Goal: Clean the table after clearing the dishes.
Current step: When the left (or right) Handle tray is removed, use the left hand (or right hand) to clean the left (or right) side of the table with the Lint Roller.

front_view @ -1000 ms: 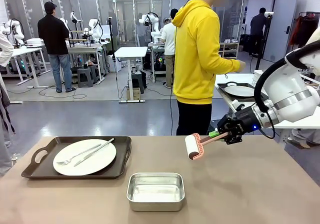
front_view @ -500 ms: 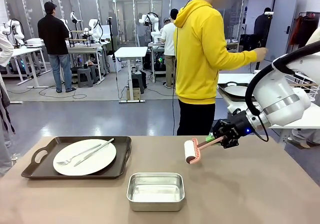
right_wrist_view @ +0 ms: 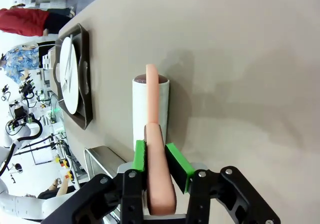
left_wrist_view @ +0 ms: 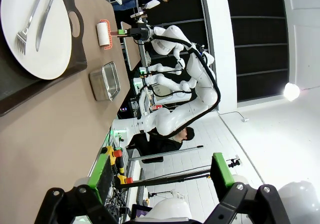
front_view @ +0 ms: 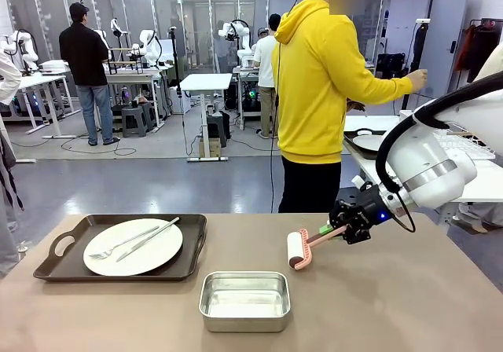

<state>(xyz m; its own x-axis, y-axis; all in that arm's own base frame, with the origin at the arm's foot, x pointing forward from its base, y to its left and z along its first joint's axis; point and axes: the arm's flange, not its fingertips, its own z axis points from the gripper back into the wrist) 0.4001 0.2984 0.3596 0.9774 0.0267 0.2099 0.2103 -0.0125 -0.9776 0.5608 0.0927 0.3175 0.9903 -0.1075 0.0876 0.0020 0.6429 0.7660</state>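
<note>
The right claw is clamped shut on the pink handle of a lint roller; the left claw hangs fully open and empty. The roller sits low over the bare taupe desk, and I cannot tell whether it touches.

To roll well, I judge the white drum should lie flat, both ends pressing evenly, and be drawn along the line of the handle, clear of the steel pan just beside it.

The handle's long axis slopes down from the claw toward the robot's left. The drum lies crosswise to it, running roughly far to near.

One dark tray with a white plate, fork and knife sits on the desk's left side, so clearing looks unfinished.
</note>
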